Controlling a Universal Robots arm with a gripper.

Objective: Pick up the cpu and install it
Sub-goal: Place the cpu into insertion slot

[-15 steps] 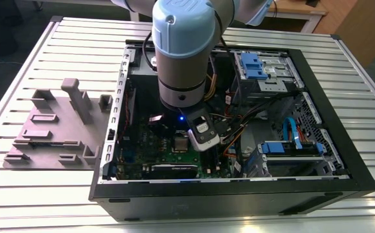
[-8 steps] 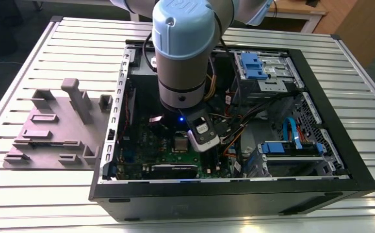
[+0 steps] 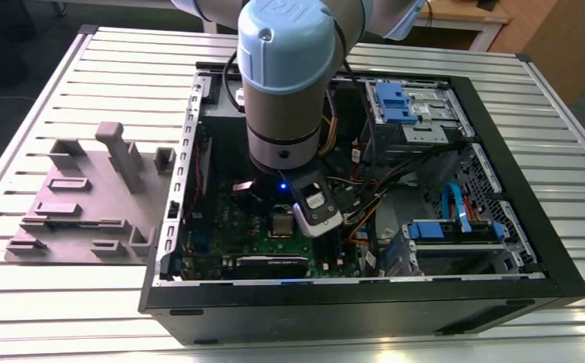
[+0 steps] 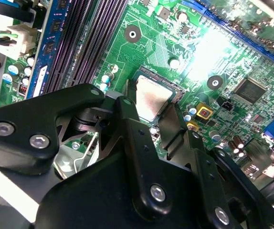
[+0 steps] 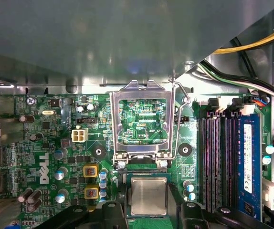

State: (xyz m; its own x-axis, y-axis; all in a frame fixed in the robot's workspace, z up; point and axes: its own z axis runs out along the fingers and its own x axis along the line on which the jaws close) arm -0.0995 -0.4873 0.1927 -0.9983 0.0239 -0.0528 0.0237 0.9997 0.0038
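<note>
The gripper was part open over the cpu, a finger by each opposite edge. The chip lay in the socket mid-motherboard. In the first wrist view the hinged metal frame stood open just beyond, with memory slots alongside. The exterior view showed the arm reaching into the case on the slatted table, with a grey fixture beside the case's wall on the exterior view's left.

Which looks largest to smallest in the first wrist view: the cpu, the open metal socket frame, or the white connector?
1. open metal socket frame
2. cpu
3. white connector
The frame may stand nearer the camera, which would enlarge it, but the order as seen is plain.
</note>
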